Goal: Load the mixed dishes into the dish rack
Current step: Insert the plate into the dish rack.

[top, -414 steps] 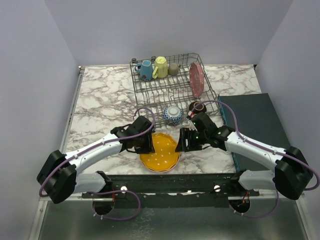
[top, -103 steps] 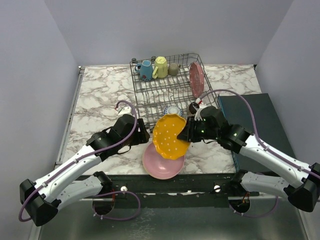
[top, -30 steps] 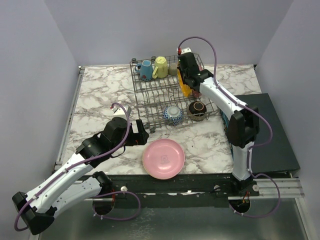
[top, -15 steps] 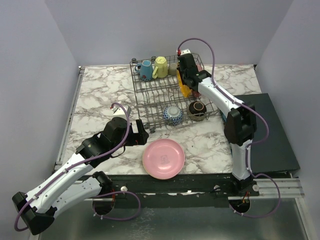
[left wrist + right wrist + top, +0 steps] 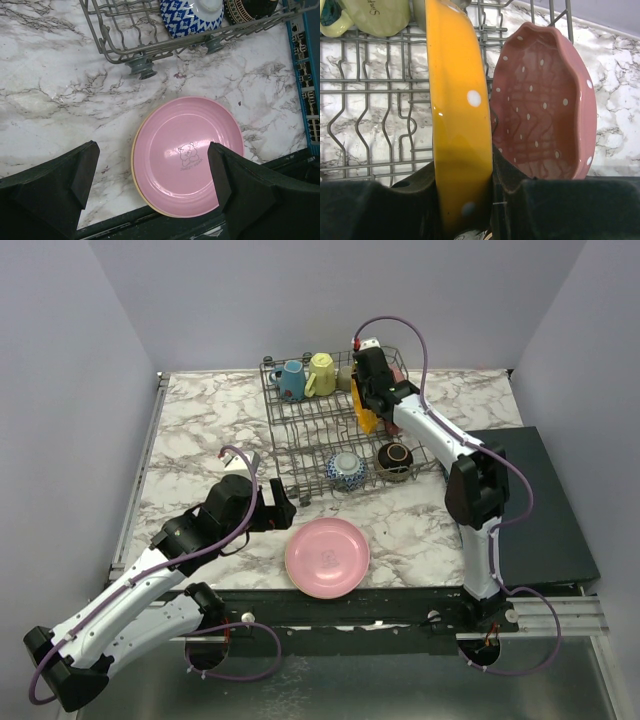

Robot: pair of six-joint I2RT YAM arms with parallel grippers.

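The grey wire dish rack (image 5: pixel 300 425) holds a blue mug (image 5: pixel 292 379) and a pale yellow mug (image 5: pixel 321 372) at its back. A blue-white bowl (image 5: pixel 347 470) and a dark brown bowl (image 5: pixel 396 460) sit at its front. My right gripper (image 5: pixel 465 192) is shut on the orange-yellow plate (image 5: pixel 460 125), held on edge over the rack's tines next to an upright pink scalloped plate (image 5: pixel 545 115). A pink plate (image 5: pixel 187 155) lies flat on the marble. My left gripper (image 5: pixel 152 157) hovers open to the left of it, not touching.
A dark flat box (image 5: pixel 530 500) lies right of the rack. The black front rail (image 5: pixel 340 605) runs just below the pink plate (image 5: pixel 327 557). A rack foot (image 5: pixel 141 67) stands on the marble near the left gripper (image 5: pixel 280 505). A pale rim shows under the pink plate's left edge.
The right gripper has moved up and back over the rack with the orange-yellow plate. The left gripper has risen and opened.
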